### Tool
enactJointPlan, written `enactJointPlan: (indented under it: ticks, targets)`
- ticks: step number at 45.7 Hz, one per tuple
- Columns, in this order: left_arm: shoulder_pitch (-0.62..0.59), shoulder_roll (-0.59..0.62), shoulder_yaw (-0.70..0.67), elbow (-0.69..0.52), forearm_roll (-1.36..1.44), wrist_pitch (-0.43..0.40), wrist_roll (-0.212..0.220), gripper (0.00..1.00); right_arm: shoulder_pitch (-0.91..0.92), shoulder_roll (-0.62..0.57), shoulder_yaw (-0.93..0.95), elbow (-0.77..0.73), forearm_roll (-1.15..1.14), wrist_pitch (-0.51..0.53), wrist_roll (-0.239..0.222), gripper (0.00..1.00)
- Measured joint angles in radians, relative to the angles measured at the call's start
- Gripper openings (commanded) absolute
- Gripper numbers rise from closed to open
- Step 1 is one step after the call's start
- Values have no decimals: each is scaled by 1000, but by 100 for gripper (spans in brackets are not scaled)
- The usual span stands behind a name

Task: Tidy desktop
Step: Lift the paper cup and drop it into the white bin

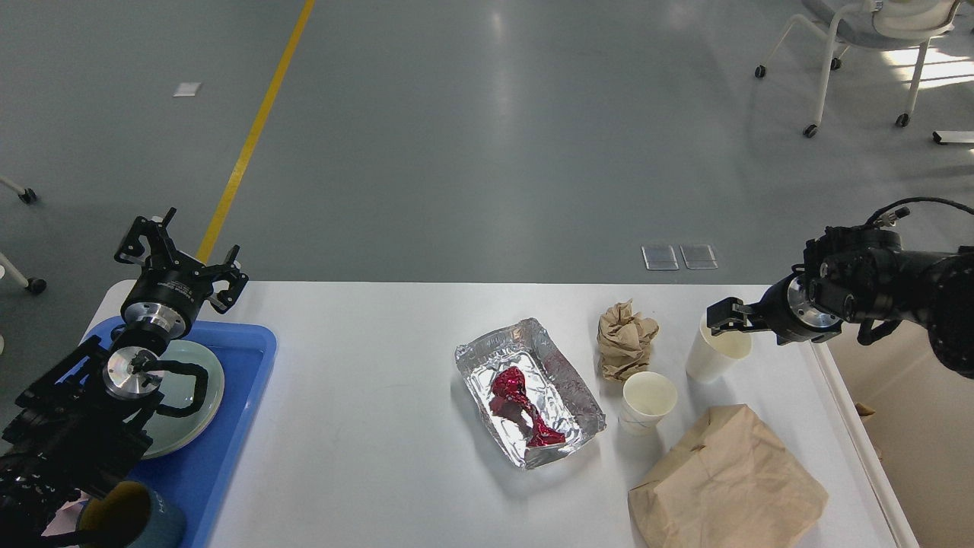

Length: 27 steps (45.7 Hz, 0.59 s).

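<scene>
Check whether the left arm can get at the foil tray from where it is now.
Probably yes, with a long sideways reach. The left gripper hovers open above the blue tray, and the desktop between it and the foil tray is bare.

Two paper cups, one foil tray, one crumpled paper, one paper bag, one plate

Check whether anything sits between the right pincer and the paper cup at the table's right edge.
Nothing visible stands in the way. The right pincer is already at the rim of the tall paper cup. The crumpled paper and the second cup lie to its left, the paper bag nearer the camera.
</scene>
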<state>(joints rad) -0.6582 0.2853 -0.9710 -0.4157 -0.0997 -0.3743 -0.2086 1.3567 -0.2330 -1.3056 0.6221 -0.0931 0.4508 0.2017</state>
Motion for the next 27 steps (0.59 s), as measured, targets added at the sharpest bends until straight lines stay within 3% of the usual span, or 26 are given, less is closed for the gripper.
enactJointPlan:
  ticks: [5, 10, 14, 21, 27]
  targets:
    - [0, 0, 0, 0, 0, 0, 0, 97, -39, 1, -1, -22, 0, -59, -1, 88]
    - [0, 0, 0, 0, 0, 0, 0, 97, -79, 1, -2, -26, 0, -126, -1, 72]
    - [0, 0, 0, 0, 0, 0, 0, 97, -104, 1, -3, -27, 3, -148, -2, 50]
    - [0, 0, 0, 0, 0, 0, 0, 97, -126, 2, -4, -26, 4, -151, -2, 0]
    - [0, 0, 0, 0, 0, 0, 0, 97, -132, 2, -5, -23, 5, -147, -4, 0]
